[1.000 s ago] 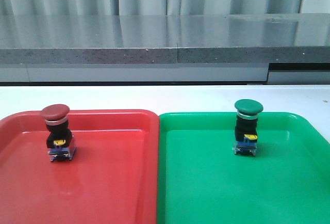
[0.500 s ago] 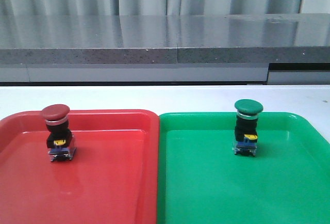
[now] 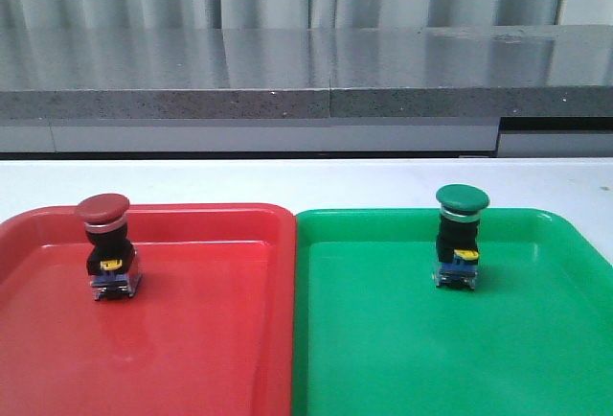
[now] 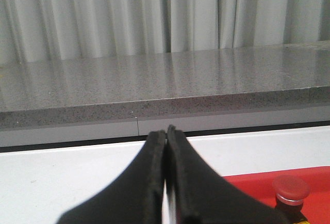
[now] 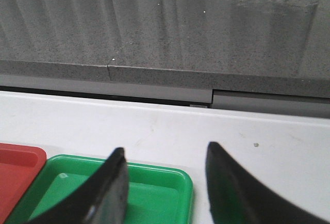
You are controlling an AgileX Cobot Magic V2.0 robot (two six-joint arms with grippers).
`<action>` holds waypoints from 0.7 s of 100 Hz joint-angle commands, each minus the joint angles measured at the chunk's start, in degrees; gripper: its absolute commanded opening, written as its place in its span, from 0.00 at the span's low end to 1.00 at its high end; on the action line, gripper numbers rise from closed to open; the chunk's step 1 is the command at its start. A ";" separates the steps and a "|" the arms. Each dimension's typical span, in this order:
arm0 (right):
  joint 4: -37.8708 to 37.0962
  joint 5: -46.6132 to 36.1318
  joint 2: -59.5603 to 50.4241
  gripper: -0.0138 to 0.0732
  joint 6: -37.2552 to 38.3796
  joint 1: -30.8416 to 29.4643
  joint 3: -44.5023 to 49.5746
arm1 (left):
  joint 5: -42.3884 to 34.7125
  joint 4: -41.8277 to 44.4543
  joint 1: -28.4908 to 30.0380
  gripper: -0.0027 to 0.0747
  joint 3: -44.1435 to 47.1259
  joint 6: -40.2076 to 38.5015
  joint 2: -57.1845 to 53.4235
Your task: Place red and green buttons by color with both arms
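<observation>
White worktop [image 3: 306, 181] carries a red tray [image 3: 192, 339] and a green tray [image 3: 450, 339] side by side, both cut off by the lower edge of the front view. Upright in the red tray stands the red button [image 3: 107, 248]; the green button [image 3: 459, 237] stands upright in the green tray. Each bears a yellow mark, and no writing on it can be read. Seen only from the wrist cameras, the left gripper [image 4: 166, 136] is clenched with nothing between its fingers, and the right gripper [image 5: 165, 154] is released and empty.
</observation>
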 commanded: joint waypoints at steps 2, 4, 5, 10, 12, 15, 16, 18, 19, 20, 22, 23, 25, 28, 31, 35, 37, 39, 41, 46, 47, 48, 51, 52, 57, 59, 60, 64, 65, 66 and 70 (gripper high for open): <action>-0.52 -4.37 0.04 0.37 -0.12 -0.21 -1.50 | -4.18 -0.06 0.14 0.01 2.34 -0.61 -1.76; -0.52 -4.37 0.04 0.33 -0.12 -0.21 -1.50 | -4.18 -0.06 0.14 0.01 2.34 -0.61 -1.76; -0.52 -4.37 0.04 0.32 -0.12 -0.21 -1.50 | -4.18 -0.06 0.14 0.01 2.34 -0.61 -1.76; -0.52 -4.37 0.04 0.22 -0.12 -0.21 -1.50 | -4.18 -0.06 0.14 0.01 2.34 -0.61 -1.76; -0.52 -4.37 0.04 0.19 -0.12 -0.21 -1.50 | -4.18 -0.06 0.14 0.01 2.34 -0.61 -1.76; -0.52 -4.37 0.04 0.14 -0.12 -0.21 -1.50 | -4.18 -0.06 0.14 0.01 2.34 -0.61 -1.76; -0.52 -4.37 0.04 0.12 -0.12 -0.21 -1.50 | -4.18 -0.06 0.14 0.01 2.34 -0.61 -1.76; -0.52 -4.37 0.04 0.09 -0.12 -0.21 -1.50 | -4.18 -0.06 0.14 0.01 2.34 -0.61 -1.76; -0.52 -4.37 0.04 0.08 -0.12 -0.21 -1.50 | -4.18 -0.06 0.14 0.01 2.34 -0.61 -1.76; -0.52 -4.37 0.04 0.06 -0.12 -0.21 -1.50 | -4.18 -0.06 0.14 0.01 2.34 -0.61 -1.76; -0.52 -4.37 0.04 0.04 -0.12 -0.21 -1.50 | -4.18 -0.06 0.14 0.01 2.34 -0.61 -1.76; -0.52 -4.37 0.04 0.03 -0.12 -0.21 -1.50 | -4.18 -0.06 0.14 0.01 2.34 -0.61 -1.76; -0.52 -4.37 0.04 0.03 -0.12 -0.21 -1.50 | -4.18 -0.06 0.14 0.01 2.34 -0.61 -1.76; -0.52 -4.37 0.04 0.04 -0.12 -0.21 -1.50 | -4.18 -0.06 0.14 0.01 2.34 -0.61 -1.76; -0.52 -4.37 0.04 0.03 -0.12 -0.21 -1.50 | -4.18 -0.06 0.14 0.01 2.34 -0.61 -1.76; -0.52 -4.32 0.04 0.03 -0.12 -0.21 -1.50 | -4.18 -0.06 0.14 0.01 2.34 -0.61 -1.76; -0.52 -4.32 0.04 0.03 -0.12 -0.21 -1.50 | -4.18 -0.06 0.14 0.01 2.34 -0.61 -1.76; -0.52 -4.32 0.04 0.03 -0.12 -0.21 -1.50 | -4.18 -0.06 0.14 0.01 2.34 -0.61 -1.76; -0.52 -4.38 0.04 0.03 -0.12 -0.21 -1.50 | -4.18 -0.06 0.14 0.01 2.34 -0.61 -1.76; -0.52 -4.38 0.04 0.03 -0.12 -0.21 -1.50 | -4.18 -0.06 0.14 0.01 2.34 -0.61 -1.76; -0.52 -4.38 0.04 0.03 -0.12 -0.21 -1.50 | -4.18 -0.06 0.14 0.01 2.34 -0.61 -1.76; -0.52 -4.38 0.04 0.03 -0.12 -0.21 -1.50 | -4.18 -0.06 0.14 0.01 2.34 -0.61 -1.76; -0.52 -4.38 0.04 0.03 -0.12 -0.21 -1.50 | -4.18 -0.06 0.14 0.01 2.34 -0.61 -1.76; -0.52 -4.38 0.04 0.03 -0.12 -0.21 -1.50 | -4.18 -0.06 0.14 0.01 2.34 -0.61 -1.76; -0.52 -4.38 0.04 0.03 -0.12 -0.21 -1.50 | -4.18 -0.06 0.14 0.01 2.34 -0.61 -1.76; -0.52 -4.38 0.04 0.03 -0.12 -0.21 -1.50 | -4.18 -0.06 0.14 0.01 2.34 -0.61 -1.76; -0.52 -4.38 0.04 0.03 -0.12 -0.21 -1.50 | -4.18 -0.06 0.14 0.01 2.34 -0.61 -1.76; -0.52 -4.38 0.04 0.03 -0.12 -0.21 -1.50 | -4.18 -0.06 0.14 0.01 2.34 -0.61 -1.76; -0.52 -4.38 0.04 0.03 -0.12 -0.21 -1.50 | -4.18 -0.06 0.14 0.01 2.34 -0.61 -1.76; -0.52 -4.38 0.04 0.03 -0.12 -0.21 -1.50 | -4.18 -0.06 0.14 0.01 2.34 -0.61 -1.76; -0.52 -4.38 0.04 0.03 -0.12 -0.21 -1.50 | -4.18 -0.06 0.14 0.01 2.34 -0.61 -1.76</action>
